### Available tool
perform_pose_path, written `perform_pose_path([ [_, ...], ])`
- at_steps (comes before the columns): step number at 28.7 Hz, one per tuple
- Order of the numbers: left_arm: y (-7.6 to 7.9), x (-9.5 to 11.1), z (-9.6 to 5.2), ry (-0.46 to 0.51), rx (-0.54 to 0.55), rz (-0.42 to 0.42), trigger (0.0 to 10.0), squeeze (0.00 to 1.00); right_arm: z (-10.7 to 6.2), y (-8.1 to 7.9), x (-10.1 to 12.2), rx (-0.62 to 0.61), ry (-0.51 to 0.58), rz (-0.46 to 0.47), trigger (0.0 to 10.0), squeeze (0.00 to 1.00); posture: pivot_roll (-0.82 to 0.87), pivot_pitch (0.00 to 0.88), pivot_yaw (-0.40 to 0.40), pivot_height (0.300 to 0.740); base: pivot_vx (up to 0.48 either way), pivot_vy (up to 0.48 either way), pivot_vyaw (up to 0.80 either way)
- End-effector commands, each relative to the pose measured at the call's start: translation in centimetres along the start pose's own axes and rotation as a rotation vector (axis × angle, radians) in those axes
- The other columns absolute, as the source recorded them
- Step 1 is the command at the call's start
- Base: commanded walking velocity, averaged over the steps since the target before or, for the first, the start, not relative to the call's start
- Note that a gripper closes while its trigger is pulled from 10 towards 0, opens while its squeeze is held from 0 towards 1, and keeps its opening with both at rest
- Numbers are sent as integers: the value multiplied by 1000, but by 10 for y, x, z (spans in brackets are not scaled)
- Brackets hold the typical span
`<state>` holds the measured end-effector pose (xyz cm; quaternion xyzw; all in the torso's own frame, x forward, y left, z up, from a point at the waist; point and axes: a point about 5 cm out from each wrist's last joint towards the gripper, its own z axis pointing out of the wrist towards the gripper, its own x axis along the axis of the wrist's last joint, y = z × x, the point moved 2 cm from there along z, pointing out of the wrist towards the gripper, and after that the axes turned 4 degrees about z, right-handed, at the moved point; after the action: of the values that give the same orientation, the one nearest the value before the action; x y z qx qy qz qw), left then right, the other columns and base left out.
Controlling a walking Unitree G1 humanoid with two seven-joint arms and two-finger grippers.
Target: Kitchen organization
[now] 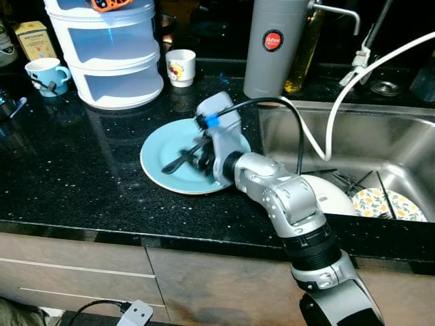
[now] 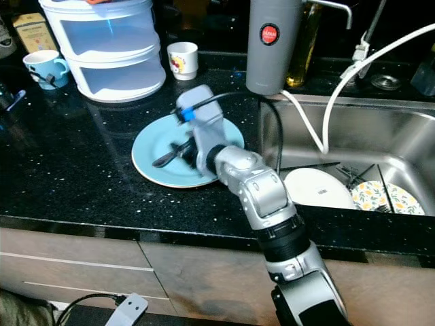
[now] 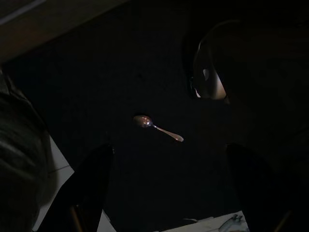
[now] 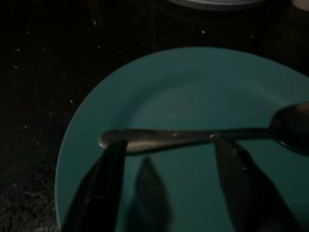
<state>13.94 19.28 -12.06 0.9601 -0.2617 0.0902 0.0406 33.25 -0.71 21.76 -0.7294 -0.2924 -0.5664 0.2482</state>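
Black speckled counter (image 1: 81, 176), steel sink (image 1: 353, 146), grey flask (image 1: 272, 47), oil bottle (image 1: 304, 58)

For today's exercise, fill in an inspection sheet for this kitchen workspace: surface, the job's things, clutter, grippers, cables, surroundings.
Surface: black speckled stone counter.
Job's things: dark metal spoon lying on round teal plate.
Clutter: white stacked plastic drawers, blue mug, white floral cup, grey cylinder with red label.
Grippers: right gripper open, fingers spaced along the spoon handle; left gripper open, idle in shade.
Cables: white hose, black cable.
Surroundings: steel sink holding plates.
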Motion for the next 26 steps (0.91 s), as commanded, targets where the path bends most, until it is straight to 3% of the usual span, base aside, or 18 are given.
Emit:
perform_pose_path([
  [1,4,-2,1,-7,-8,3,10000,0,-1,-3,7,12,6,5,10000,1000,-29,0,-54,740,0,0,0],
  [9,5,-1,2,-5,-12,2,10000,0,6,-3,14,-51,25,48,10000,1000,-27,0,-59,740,0,0,0],
  [10,6,-1,2,-5,-13,2,10000,0,8,-5,17,-56,45,60,10000,553,-26,0,-60,740,0,0,0],
  [12,6,-1,2,-5,-13,2,10000,0,9,-6,19,-60,55,70,10000,553,-26,0,-61,740,0,0,0],
  [13,6,-1,2,-4,-15,2,10000,0,15,-13,24,-46,101,140,10000,0,-24,0,-64,740,0,0,0],
  [18,7,0,2,-4,-19,4,10000,0,30,-26,24,22,122,209,10000,0,-16,0,-67,740,0,0,0],
  [21,10,0,3,-1,-23,1,10000,0,45,-35,18,64,97,173,10000,0,6,0,-83,740,0,0,0],
  [26,13,-2,4,-2,-30,-4,10000,0,53,-40,14,83,61,138,10000,0,28,0,-104,740,0,0,0],
])
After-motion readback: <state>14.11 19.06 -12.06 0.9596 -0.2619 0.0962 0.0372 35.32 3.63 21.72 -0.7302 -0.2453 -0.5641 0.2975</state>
